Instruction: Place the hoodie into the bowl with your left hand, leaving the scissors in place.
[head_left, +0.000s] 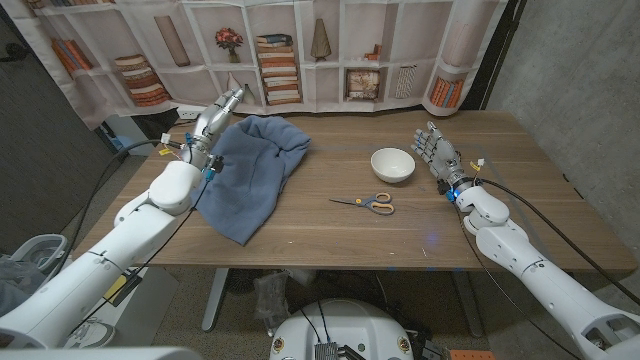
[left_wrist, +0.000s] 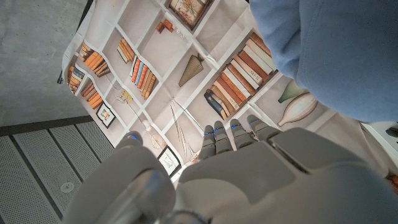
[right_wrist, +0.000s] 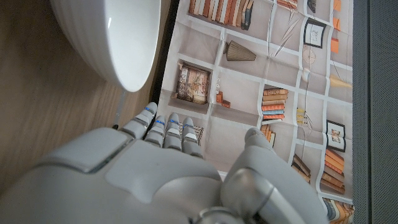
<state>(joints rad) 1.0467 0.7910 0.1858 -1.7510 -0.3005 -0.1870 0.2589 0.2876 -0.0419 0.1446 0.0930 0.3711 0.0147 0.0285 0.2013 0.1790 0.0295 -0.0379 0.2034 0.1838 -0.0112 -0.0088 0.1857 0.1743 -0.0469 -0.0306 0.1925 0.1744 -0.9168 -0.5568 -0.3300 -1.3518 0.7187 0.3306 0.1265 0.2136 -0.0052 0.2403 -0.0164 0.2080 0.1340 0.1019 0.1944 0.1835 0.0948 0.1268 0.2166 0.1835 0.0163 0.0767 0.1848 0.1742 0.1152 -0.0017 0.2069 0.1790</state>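
Nearest the robot, the scissors (head_left: 366, 203) lie flat on the wooden table (head_left: 400, 235) at about six o'clock from the white bowl (head_left: 393, 164), a little apart from it. At three o'clock from the bowl the right hand (head_left: 437, 152) stands with fingers apart and holds nothing. The blue hoodie (head_left: 251, 170) lies crumpled well off at nine o'clock from the bowl, with the left hand (head_left: 213, 125) at its far left edge, fingers extended toward the bookshelf backdrop (head_left: 300, 50); it does not grip the cloth.
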